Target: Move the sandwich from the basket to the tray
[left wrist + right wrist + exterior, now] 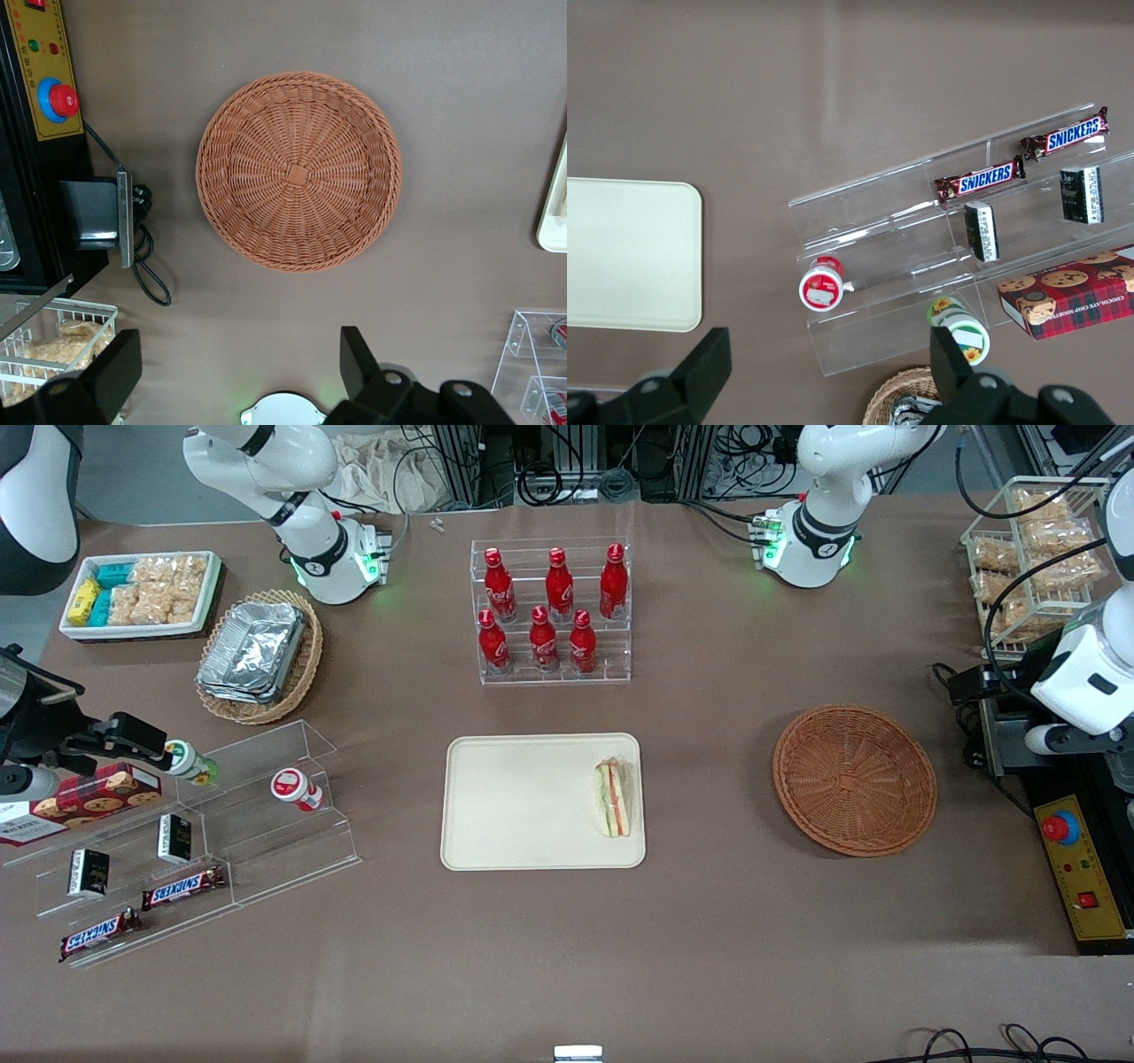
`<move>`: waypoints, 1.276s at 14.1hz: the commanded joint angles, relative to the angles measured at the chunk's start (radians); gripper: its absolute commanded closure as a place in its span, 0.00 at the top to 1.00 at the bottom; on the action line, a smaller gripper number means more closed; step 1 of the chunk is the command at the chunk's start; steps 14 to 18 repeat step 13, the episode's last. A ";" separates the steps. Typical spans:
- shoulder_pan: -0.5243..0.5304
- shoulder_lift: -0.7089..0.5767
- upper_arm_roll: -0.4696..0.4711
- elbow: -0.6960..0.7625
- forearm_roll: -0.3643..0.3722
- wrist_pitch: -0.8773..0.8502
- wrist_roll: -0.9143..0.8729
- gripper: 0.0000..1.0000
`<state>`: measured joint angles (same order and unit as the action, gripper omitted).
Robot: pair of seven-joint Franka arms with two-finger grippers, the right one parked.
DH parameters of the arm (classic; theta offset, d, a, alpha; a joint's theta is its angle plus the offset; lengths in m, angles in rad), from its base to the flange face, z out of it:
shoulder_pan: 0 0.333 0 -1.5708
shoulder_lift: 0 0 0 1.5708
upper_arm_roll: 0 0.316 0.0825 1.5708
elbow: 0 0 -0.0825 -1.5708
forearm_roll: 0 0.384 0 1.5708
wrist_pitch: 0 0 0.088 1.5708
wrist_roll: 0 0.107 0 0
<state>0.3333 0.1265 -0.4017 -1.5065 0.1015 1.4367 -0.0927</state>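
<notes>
The sandwich (613,797), a wrapped triangular wedge with green and orange filling, lies on the cream tray (523,802), near the tray's short edge that faces the basket. The round reddish-brown wicker basket (855,779) is empty; it also shows in the left wrist view (299,171). My left gripper (239,354) is open and holds nothing. It hangs high above the table at the working arm's end (1059,737), beside the basket. A corner of the tray (556,212) shows in the left wrist view.
A clear rack of red bottles (551,611) stands farther from the front camera than the tray. A control box with a red button (1076,864) and a wire basket of snacks (1032,558) sit at the working arm's end. A clear stepped shelf (195,841) holds snack bars.
</notes>
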 commanded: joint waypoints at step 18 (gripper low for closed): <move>-0.338 0.024 0.425 0.031 -0.088 -0.010 0.018 1.00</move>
